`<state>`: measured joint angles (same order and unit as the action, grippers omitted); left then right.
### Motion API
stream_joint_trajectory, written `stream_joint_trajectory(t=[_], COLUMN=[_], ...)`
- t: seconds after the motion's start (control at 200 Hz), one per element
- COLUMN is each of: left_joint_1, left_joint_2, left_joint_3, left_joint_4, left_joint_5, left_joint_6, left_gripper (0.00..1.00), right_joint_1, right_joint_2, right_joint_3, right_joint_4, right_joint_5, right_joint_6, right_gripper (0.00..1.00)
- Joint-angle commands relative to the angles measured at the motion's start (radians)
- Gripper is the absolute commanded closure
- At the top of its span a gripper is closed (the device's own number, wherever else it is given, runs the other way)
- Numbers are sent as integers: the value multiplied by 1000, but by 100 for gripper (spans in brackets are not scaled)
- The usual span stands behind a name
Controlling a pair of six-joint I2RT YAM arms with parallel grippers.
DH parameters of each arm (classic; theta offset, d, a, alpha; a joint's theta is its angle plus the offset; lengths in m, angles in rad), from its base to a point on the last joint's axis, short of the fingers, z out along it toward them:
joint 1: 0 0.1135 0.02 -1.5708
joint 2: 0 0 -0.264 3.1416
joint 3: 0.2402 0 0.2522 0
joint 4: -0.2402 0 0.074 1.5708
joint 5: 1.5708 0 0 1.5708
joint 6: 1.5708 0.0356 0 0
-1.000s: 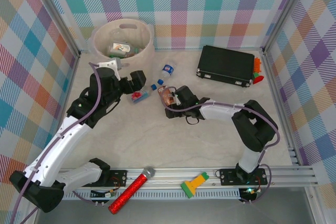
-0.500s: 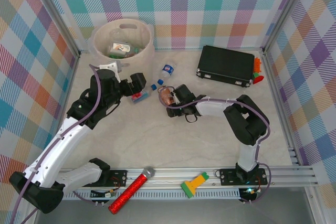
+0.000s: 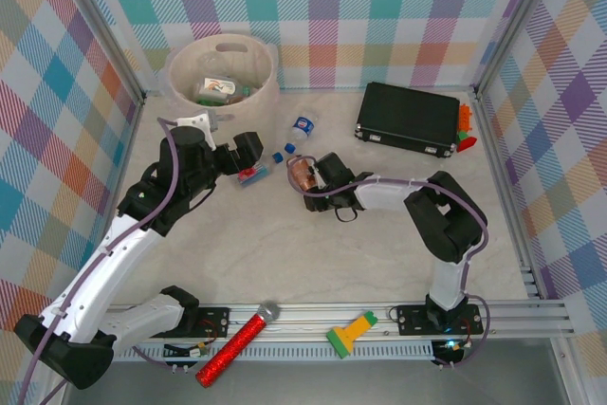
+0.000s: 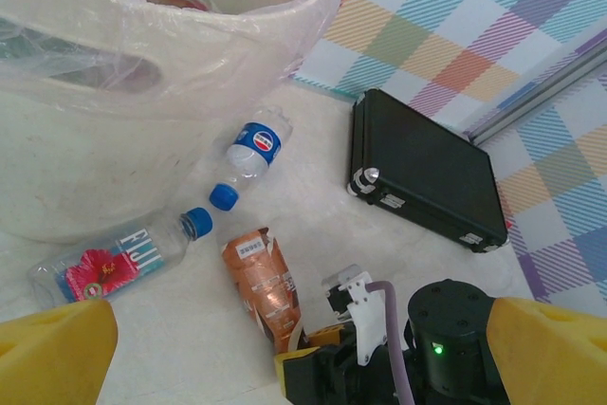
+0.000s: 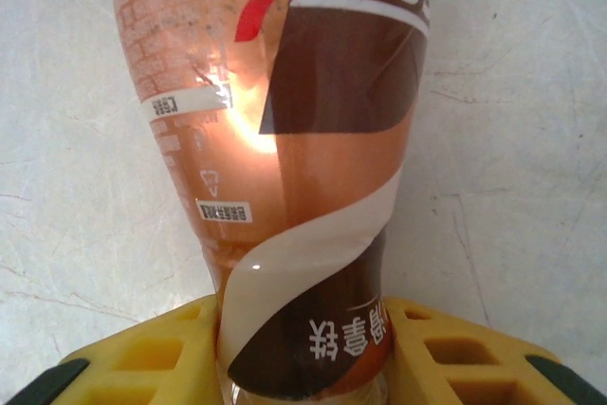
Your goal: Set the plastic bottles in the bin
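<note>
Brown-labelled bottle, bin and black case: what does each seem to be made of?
The brown-labelled bottle looks like thin plastic under a glossy printed film: it glares and creases. The bin looks like matte cream plastic, slightly translucent: shadows show dimly through its wall. The black case seems hard plastic or leatherette, with shiny metal-looking latches.

Three loose bottles [image 3: 302, 128] [image 3: 251, 174] [image 3: 302, 174], one bin [image 3: 266, 92]
</note>
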<state>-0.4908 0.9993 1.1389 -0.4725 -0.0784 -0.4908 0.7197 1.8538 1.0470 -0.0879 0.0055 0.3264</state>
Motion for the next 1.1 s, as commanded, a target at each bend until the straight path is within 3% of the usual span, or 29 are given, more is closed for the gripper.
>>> stream_joint_trajectory(t=[0.0,0.255,0.63,1.095], left_joint_1=[-12,-12,-19,-123], left_joint_2=[-21,-7,66,224], left_joint_3=[0,-3,-28,-30], left_joint_4=[-3,29,164,335], left_joint_5=[14,53,204,205], left_joint_6=[-17,-48,-149,-197], left_gripper=[0,1,0,10], right_joint_1=[3,6,47,118], right_joint_2=[-73,-252,-547,-645], right_joint_3=[-33,-113,-218,-189], right_joint_4=[9,46,138,137], right_joint_5=[-24,-21,-14,-19], right_joint_6=[13,28,-53,-60], right_gripper=[63,64,63,63])
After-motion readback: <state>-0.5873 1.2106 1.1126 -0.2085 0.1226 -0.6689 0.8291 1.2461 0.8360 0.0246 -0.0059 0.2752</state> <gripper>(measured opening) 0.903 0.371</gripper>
